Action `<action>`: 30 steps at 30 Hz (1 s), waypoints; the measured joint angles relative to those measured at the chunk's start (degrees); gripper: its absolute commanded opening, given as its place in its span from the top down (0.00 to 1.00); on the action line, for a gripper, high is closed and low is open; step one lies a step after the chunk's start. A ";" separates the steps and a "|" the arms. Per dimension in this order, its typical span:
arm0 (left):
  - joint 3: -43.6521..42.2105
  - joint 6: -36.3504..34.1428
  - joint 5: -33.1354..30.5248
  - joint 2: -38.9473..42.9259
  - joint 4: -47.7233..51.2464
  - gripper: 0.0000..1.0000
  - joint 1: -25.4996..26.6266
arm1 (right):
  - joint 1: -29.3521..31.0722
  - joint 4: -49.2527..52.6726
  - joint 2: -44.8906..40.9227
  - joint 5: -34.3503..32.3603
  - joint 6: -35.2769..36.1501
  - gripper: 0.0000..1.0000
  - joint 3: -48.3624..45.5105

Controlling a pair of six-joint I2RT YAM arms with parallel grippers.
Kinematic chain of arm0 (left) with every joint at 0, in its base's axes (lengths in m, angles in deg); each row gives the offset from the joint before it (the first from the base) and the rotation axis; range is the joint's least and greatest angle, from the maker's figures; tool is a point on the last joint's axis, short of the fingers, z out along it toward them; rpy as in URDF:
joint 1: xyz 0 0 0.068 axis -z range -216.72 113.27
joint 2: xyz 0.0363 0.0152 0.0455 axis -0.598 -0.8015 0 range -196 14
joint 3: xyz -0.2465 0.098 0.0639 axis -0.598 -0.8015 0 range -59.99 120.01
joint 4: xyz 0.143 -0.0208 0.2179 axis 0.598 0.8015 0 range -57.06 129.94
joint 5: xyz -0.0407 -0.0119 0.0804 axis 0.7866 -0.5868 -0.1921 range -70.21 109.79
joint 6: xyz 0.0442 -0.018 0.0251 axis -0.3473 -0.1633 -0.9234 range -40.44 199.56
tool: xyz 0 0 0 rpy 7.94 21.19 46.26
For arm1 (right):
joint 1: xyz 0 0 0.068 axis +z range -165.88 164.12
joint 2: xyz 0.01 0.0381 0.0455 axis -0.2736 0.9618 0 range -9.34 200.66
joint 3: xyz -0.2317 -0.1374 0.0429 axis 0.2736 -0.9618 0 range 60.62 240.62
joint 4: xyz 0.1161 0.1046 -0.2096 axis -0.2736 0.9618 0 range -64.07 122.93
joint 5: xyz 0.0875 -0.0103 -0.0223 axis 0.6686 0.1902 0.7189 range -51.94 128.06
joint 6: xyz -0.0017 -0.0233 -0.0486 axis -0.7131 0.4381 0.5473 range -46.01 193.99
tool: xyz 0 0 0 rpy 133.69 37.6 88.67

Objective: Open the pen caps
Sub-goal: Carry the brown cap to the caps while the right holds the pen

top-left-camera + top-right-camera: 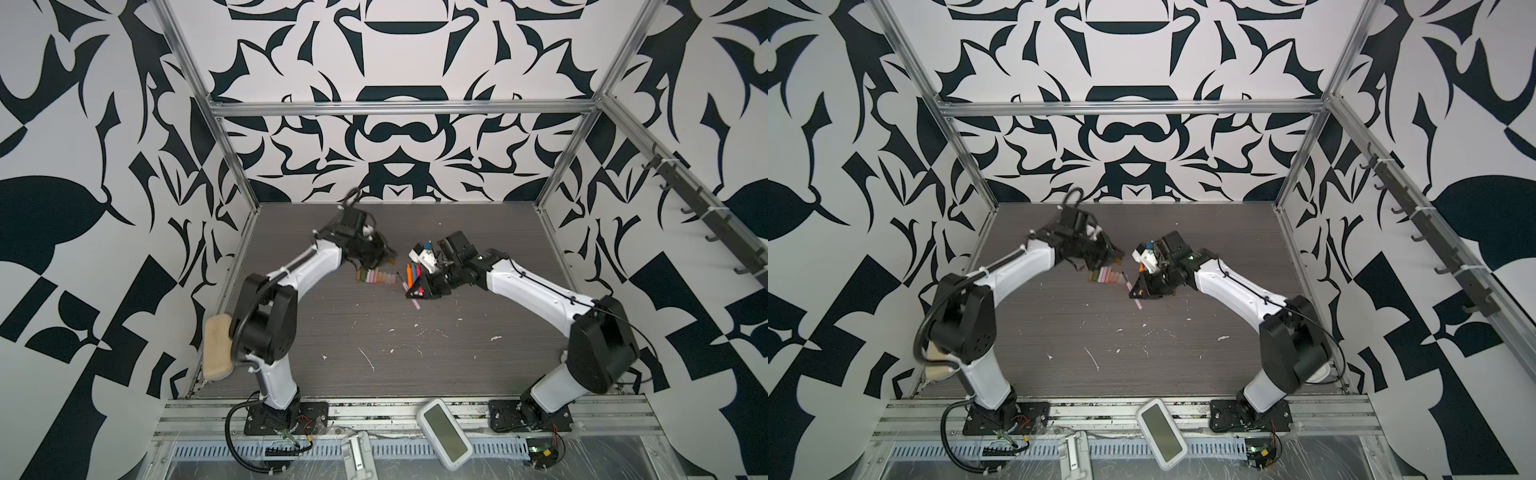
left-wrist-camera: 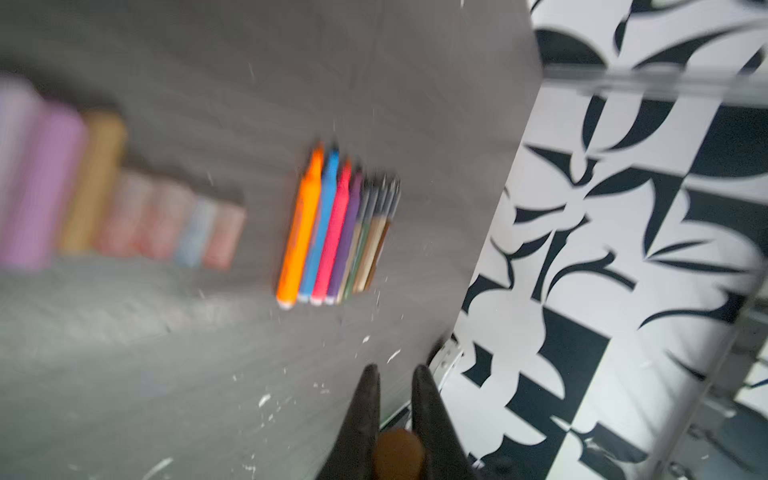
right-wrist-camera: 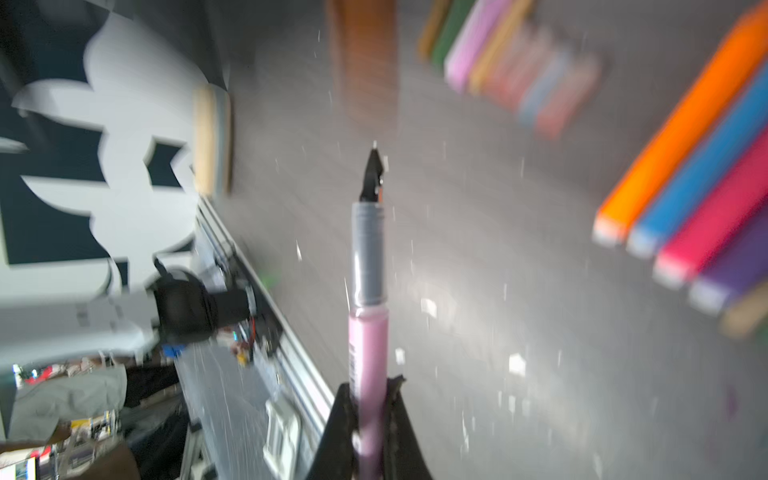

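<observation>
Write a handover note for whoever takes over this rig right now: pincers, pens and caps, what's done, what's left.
Left pincer: shut on a brown cap.
Right pincer: shut on a pale pink pen, tip bare.
On the table: loose caps in a row, and beside them a row of pens, tips bare.
Done: every pen in view looks uncapped.
Left: probably set the brown cap with the caps and the pink pen with the pens.
</observation>
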 measured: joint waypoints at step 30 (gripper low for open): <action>13.42 -41.99 -7.69 -20.28 32.98 0.98 -10.14 | -1.79 7.10 -11.72 -5.25 -0.72 1.00 -8.22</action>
